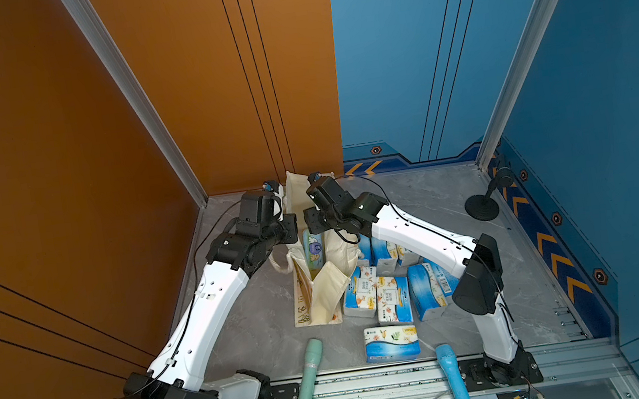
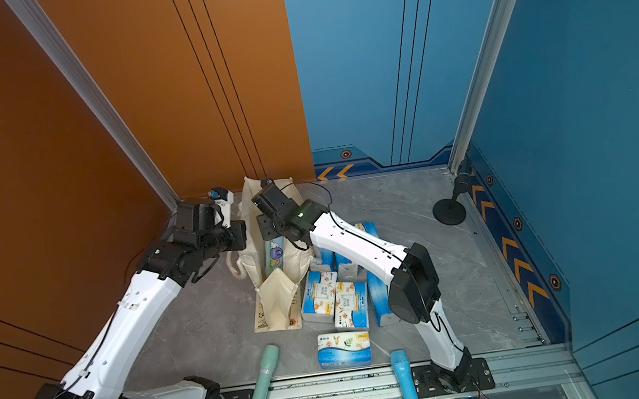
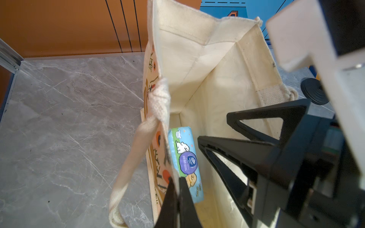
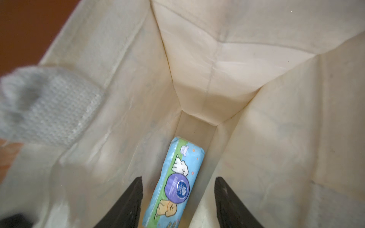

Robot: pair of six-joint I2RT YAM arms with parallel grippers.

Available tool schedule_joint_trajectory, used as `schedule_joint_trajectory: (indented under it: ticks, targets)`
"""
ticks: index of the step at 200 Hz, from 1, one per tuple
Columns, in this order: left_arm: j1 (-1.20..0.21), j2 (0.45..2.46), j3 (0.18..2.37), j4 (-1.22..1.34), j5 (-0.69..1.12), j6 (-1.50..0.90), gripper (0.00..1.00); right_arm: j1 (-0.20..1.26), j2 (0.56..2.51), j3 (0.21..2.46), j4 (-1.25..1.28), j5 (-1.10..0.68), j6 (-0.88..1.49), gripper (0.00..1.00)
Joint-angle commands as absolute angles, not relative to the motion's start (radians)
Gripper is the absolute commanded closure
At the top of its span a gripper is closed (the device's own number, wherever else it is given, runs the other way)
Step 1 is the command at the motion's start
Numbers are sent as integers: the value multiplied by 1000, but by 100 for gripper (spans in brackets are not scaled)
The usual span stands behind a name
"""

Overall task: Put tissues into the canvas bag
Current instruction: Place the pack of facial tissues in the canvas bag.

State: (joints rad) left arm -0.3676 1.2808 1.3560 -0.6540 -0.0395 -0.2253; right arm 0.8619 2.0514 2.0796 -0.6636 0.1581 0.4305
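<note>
My L tool (image 3: pixel 176 182) is clamped shut on the canvas bag (image 3: pixel 197 59), pinching its side wall near the rim; bag stands upright, mouth open. My R tool (image 4: pixel 178 177) is inside the bag, jaws apart, gripping nothing. One tissue pack (image 4: pixel 175 191) w/ cartoon print lies on edge at the bag bottom, against the pinched wall, gaps to both R jaws. Other tissue packs (image 1: pixel 376 293) sit on the bench (image 1: pixel 242 324) just beside the bag, opp. side from L tool. A single pack (image 1: pixel 391 342) lies a bit off the bag's near corner.
</note>
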Motion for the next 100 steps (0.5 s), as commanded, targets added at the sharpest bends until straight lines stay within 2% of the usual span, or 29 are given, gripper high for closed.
schedule_joint_trajectory:
  ticks: [1,78,100]
  targets:
    - [-362,1259,1352,-638,-28,-203,100,854,1965,2075,-678,140,390,40]
    - [-350,1236,1329,-638,-20,-181,100,709,1520,1625,-616,167,318,41]
    - [-345,1232,1321,-634,-11,-183,100,613,1412,1487,-643,198,333,41]
